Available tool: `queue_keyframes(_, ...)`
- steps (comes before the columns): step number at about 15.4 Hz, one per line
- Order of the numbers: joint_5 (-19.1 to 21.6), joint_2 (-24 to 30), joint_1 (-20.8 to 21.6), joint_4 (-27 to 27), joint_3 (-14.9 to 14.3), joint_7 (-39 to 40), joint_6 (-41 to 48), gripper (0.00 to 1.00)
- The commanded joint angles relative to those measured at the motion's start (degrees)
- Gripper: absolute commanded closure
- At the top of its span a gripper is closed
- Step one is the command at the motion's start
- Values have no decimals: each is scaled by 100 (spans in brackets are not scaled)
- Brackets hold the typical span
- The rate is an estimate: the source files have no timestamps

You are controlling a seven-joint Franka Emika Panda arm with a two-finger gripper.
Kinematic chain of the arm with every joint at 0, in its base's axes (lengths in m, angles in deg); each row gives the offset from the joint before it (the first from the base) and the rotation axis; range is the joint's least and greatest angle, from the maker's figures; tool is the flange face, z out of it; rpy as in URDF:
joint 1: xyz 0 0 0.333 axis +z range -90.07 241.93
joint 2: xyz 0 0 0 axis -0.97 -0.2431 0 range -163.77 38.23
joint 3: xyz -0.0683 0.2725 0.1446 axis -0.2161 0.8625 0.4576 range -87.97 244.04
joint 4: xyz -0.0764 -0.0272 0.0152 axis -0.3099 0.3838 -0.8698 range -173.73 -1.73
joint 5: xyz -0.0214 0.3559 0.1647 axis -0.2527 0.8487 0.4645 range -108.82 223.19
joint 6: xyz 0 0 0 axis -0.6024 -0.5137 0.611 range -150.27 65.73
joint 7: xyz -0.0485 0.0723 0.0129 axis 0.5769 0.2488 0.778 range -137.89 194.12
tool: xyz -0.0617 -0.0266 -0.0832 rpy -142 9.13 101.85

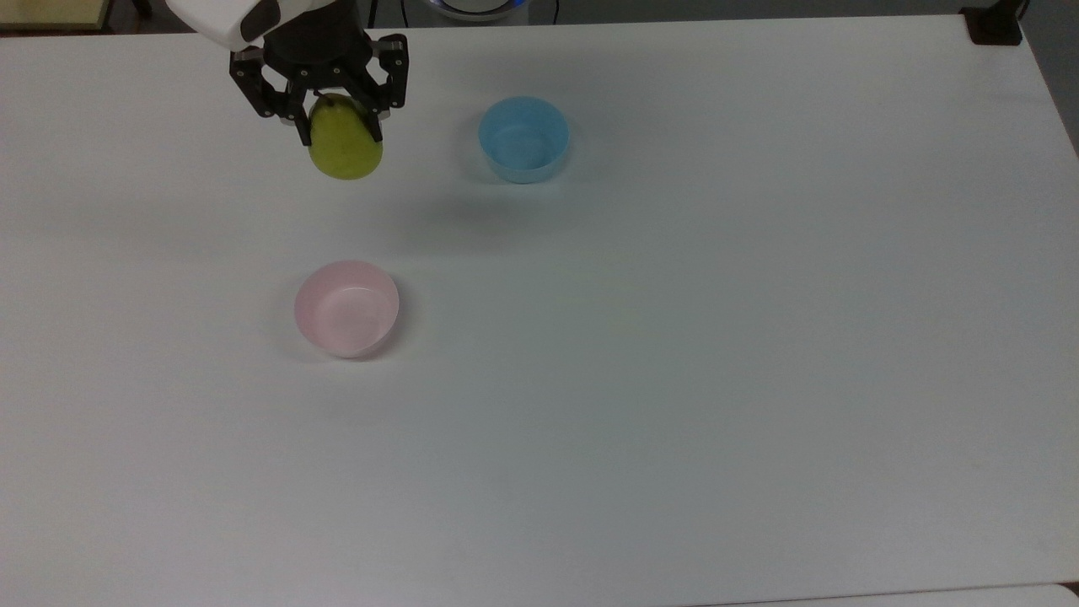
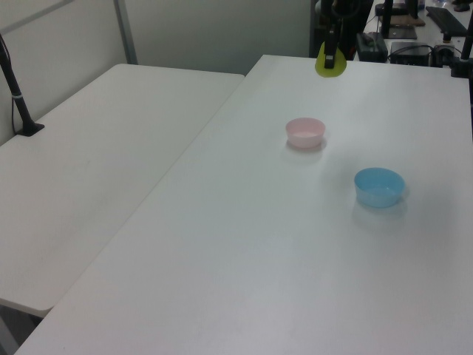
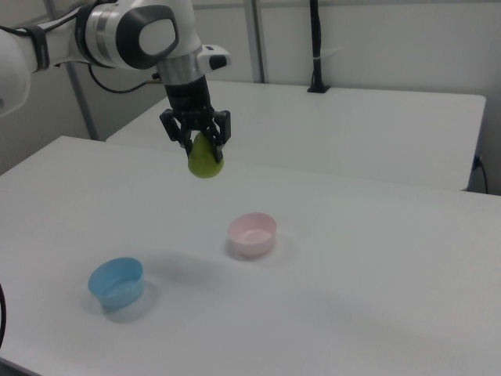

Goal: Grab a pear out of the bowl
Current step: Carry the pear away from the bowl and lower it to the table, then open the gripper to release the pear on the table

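Observation:
The yellow-green pear (image 1: 346,147) (image 2: 330,62) (image 3: 205,160) hangs high above the table, with my gripper (image 1: 337,126) (image 3: 202,145) shut on its upper part, fingers on either side. The pale pink bowl (image 1: 346,308) (image 2: 305,132) (image 3: 252,233) stands empty on the white table, well below the pear; in the top view it lies lower in the frame than the pear.
A light blue bowl (image 1: 523,138) (image 2: 379,186) (image 3: 116,283) stands empty on the table to the top view's right of the pear. The white table (image 1: 674,379) stretches wide around both bowls. A second white table (image 2: 96,170) adjoins at the left view's left.

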Motion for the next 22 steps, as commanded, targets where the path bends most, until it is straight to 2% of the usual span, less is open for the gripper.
queue_keyframes(1, 18, 91, -284, -74, 8, 368, 61, 82)
queue_keyframes(4, -53, -154, -898, -30, 8, 1132, 0, 82)
queue_keyframes(7, -62, -813, -1444, 426, -1, 1836, -70, 82)
queue_keyframes(9, 8, -1200, -1796, 533, 8, 2109, -762, 82)
queue_keyframes(11, 17, -1568, -1868, 542, -1, 2110, -1185, 82)
queue_keyframes(14, 298, -1991, -1885, 542, -36, 2066, -1923, 84)
queue_keyframes(16, 342, -2351, -1903, 542, -63, 2066, -2310, 85)
queue_keyframes(17, 395, -2405, -1903, 550, -63, 2049, -2390, 89)
queue_keyframes(22, 571, -2712, -1894, 629, -54, 1899, -2426, 89)
